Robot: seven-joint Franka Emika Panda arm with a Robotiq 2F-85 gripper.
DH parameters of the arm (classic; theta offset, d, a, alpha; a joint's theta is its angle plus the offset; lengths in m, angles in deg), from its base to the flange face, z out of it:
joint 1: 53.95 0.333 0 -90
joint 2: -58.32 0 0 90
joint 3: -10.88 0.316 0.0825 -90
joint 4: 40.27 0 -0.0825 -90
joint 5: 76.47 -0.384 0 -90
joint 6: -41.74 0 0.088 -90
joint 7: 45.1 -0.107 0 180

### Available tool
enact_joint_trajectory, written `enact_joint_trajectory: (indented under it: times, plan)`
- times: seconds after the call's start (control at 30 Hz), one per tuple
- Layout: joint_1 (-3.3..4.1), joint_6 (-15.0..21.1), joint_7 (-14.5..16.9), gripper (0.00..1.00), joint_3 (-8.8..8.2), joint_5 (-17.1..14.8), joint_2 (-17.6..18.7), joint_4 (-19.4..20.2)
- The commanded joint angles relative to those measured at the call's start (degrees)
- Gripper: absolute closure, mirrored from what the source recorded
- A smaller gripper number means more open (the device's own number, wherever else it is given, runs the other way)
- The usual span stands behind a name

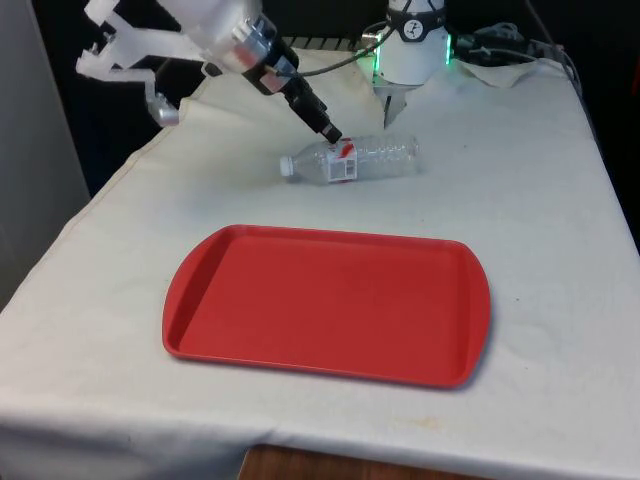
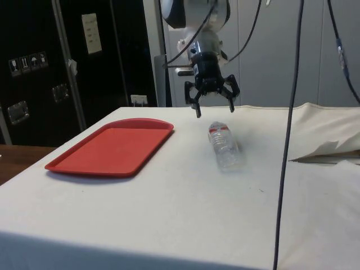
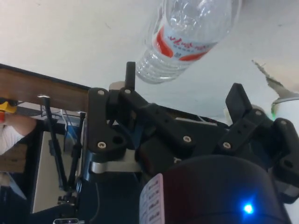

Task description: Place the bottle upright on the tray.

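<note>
Pincer, front view: gripper (image 1: 334, 137) points down at a slant from the front view's left, its tip just above the label of the bottle (image 1: 352, 160); the white arm reaches in from the upper left of that view.
Bottle, front view: lies on its side on the white cloth (image 1: 540, 240), cap toward the front view's left, beyond the far edge of the red tray (image 1: 200, 285), apart from it.
Pincer, side view: gripper (image 2: 213, 108) hangs above the cloth with its two fingers (image 2: 197, 108) spread wide, holding nothing, just over the cap end of the bottle (image 2: 224, 144).
Tray, side view: tray (image 2: 73, 163) sits flat, well apart from the bottle, nearer the dark cabinets.
Pincer, wrist view: fingers (image 3: 130, 74) stand apart, with the bottle (image 3: 187, 37) lying beyond them, red label facing the camera.
Arm pose: wrist tilted, gripper aimed down at the bottle.
</note>
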Motion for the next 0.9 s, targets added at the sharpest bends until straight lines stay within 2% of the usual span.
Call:
enact_joint_trajectory:
  times: [0.0, 0.1, 0.13, 0.17, 0.23, 0.4, 0.43, 0.47, 0.7, 0.73, 0.77, 0.87]
  plan:
    - [-0.57, -0.9, 0.5, 0.0, 0.29, -0.7, 1.0, -0.6]
    - [-0.74, -1.4, 1.1, 0.0, 0.17, -1.4, 2.3, -1.3]
    - [-0.17, -0.6, 0.7, 0.0, -0.17, -1.0, 1.8, -0.9]
    - [-0.8, -1.6, 1.3, 0.0, 0.11, -1.6, 2.7, -1.5]
    - [-0.92, -2.3, 1.9, 0.0, -0.11, -2.3, 4.0, -2.2]
    - [-0.63, -2.9, 3.0, 0.0, -0.92, -3.2, 5.7, -3.0]
    - [-0.34, -2.6, 2.9, 0.0, -1.09, -2.9, 5.7, -2.9]
    - [-0.63, -2.8, 3.1, 0.0, -0.86, -3.2, 6.0, -3.0]
    - [-0.86, -3.0, 4.1, 0.0, -0.69, -4.0, 8.1, -3.3]
    - [-0.34, -2.6, 3.7, 0.0, -1.09, -3.5, 7.4, -2.9]
    - [-0.86, -3.2, 4.2, 0.0, -0.69, -4.1, 8.4, -3.4]
    - [-0.92, -3.7, 4.7, 0.0, -0.69, -4.6, 9.4, -3.7]
